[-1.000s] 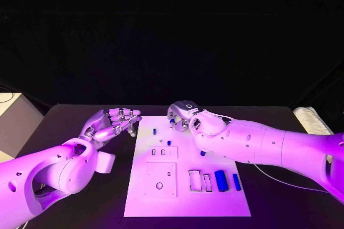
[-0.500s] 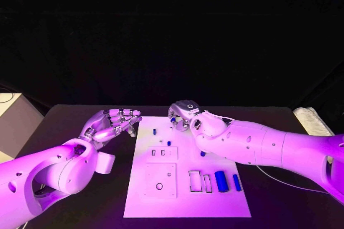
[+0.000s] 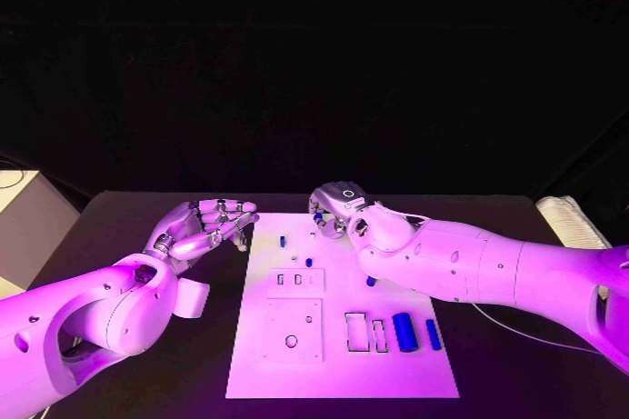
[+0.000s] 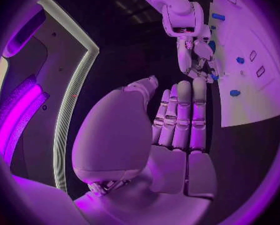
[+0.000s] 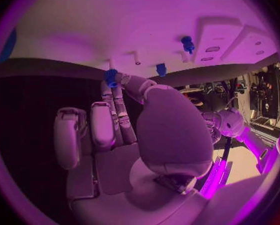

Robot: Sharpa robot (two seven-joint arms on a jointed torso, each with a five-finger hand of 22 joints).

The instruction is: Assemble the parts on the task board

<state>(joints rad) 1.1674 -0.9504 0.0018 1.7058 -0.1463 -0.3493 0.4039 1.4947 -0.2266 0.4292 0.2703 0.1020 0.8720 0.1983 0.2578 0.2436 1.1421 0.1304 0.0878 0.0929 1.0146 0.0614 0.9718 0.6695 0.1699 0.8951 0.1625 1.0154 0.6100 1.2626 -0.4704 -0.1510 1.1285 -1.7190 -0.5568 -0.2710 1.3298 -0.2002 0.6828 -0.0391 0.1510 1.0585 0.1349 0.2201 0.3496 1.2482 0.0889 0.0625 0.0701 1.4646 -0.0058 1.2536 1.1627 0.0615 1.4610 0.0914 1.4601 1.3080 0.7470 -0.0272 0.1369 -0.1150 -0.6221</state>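
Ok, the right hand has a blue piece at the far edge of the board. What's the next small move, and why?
Probably bring the right hand back over the white board toward its cutouts. Its fingers pinch a small blue piece at the board's far edge, and no slot lies under it. The left hand holds nothing beside the board.

We find no text, label, brand or number that we can read anywhere on the things before us.
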